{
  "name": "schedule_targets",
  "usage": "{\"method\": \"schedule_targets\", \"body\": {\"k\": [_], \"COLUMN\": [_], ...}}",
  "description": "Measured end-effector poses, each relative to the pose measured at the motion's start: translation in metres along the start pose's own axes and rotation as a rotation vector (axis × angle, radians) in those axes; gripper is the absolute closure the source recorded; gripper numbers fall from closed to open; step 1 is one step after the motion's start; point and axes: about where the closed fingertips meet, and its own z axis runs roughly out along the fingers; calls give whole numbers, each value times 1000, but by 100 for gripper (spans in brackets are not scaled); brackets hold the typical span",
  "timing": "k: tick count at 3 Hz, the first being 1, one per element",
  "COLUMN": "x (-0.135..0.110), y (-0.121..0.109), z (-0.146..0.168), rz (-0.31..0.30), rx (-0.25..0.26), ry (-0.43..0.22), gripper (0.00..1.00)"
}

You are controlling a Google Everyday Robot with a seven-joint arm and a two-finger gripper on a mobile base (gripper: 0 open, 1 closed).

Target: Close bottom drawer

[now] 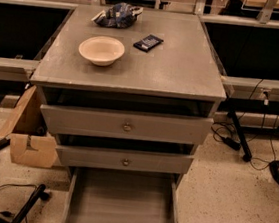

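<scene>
Gripper: the robot's gripper is not shown anywhere in the view. Its state cannot be told, and nothing is seen to be held.

Places: with the gripper out of view, no position can be fixed against it, so things are listed from the task's drawer outward.

Task's thing: the grey-painted wooden bottom drawer [121, 202] is pulled fully out of the cabinet. Its plain grey inside is bare, and its front edge is cut by the lower border.

Just above: the middle grey drawer front with a small brass knob [124, 159] is slightly out. Over it, the taller top grey drawer front with a brass knob [125, 124] is also slightly out.

Further off: on the grey cabinet top [179, 68] a cream round bowl [101, 50], a dark flat packet [148, 42] and a crumpled blue bag [116, 15] are set apart from one another.

Beside the cabinet: a brown cardboard box [29, 133] is seen on the speckled floor.

Step in hand: judged as the approach. No contact with the drawer is seen.

Next move: the gripper would need to be brought against the bottom drawer's front and pushed straight towards the cabinet, kept square so the drawer is not jammed.
</scene>
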Motion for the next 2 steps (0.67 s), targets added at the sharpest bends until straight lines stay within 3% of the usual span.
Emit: {"method": "schedule_targets", "body": {"k": [1, 2], "x": [0, 2], "y": [0, 3], "z": [0, 1], "rz": [0, -3], "rx": [0, -8], "ry": [0, -1], "gripper": [38, 68]}}
